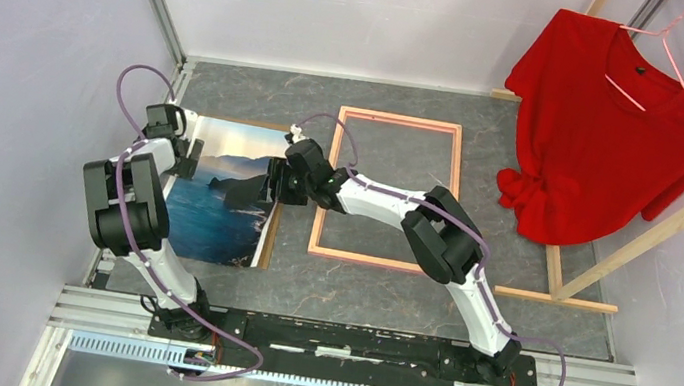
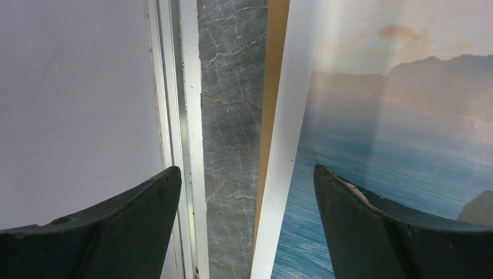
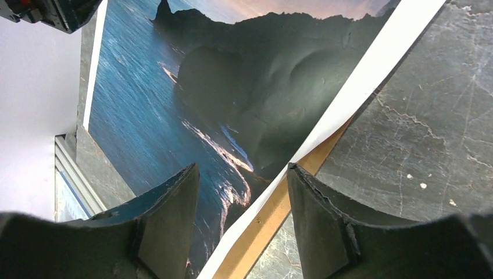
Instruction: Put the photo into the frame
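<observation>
1. Black fingers sit nearest you: two arms and two grippers, both working over the left half of the grey table (image 1: pixel 354 296). The left gripper (image 2: pixel 246 170) hangs at the left edge of the photo (image 1: pixel 216 201). Its fingers are spread wide, one over the print and one over the strip by the wall, and they pinch nothing.
2. Your right gripper (image 3: pixel 242 167) straddles the photo's right edge with its fingers parted. The white border and the brown backing board (image 3: pixel 273 226) beneath it show in the gap, and nothing is clamped.
3. You have one photo and one board. The print lies face up on the board, beside the frame (image 1: pixel 399 119) but apart from it, so it is not yet in. Its surface looks dented near the right gripper.
4. You appear to be on the pick-up step.
   - Work a finger under that thin edge and close on the border alone, not on the board.
   - Lift both sides evenly so the sheet does not crease.
   - Then carry it right, towards the frame.
5. There is one frame, lying flat mid-table with bare tabletop showing through its opening. Your right forearm crosses it from the middle of its left side to its near-right corner.
6. Farthest away, at the right, one red shirt (image 1: pixel 609 130) hangs on one pink hanger (image 1: pixel 656 50). The hanger is on one wooden rack (image 1: pixel 656 232), well off your route.
</observation>
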You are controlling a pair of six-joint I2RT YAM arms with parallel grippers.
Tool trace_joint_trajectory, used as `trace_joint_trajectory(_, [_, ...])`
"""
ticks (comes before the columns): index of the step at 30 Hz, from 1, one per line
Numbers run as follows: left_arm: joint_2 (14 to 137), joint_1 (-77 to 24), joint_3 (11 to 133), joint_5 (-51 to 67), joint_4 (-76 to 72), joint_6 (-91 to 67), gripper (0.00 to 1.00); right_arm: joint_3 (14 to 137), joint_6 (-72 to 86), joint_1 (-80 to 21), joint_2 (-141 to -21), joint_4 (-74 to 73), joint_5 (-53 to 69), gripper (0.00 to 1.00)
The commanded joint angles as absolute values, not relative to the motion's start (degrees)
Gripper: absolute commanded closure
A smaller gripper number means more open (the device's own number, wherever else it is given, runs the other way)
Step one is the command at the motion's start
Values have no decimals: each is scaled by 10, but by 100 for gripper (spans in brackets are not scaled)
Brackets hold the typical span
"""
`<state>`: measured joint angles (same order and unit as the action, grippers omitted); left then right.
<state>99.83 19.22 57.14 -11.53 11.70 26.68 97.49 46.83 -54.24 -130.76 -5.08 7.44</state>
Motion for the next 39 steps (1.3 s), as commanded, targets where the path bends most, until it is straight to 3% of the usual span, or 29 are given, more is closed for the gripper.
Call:
trace_joint_trajectory(1, [1042,178,533,-41,197,265,9,997,461,-549,-1280,-7,77,37])
trace_joint_trajectory(11, [1042,178,534,-48,195,268,9,888,586,-534,-1268,143,144,38])
trace_joint_trajectory(28, [1041,179,539,-45,197,269,9,820,644,-538,-1250,128,174,52])
trace_joint_trajectory(39, [1040,179,550,-44,204,269,9,778,631,-555,-1196,62,184,44])
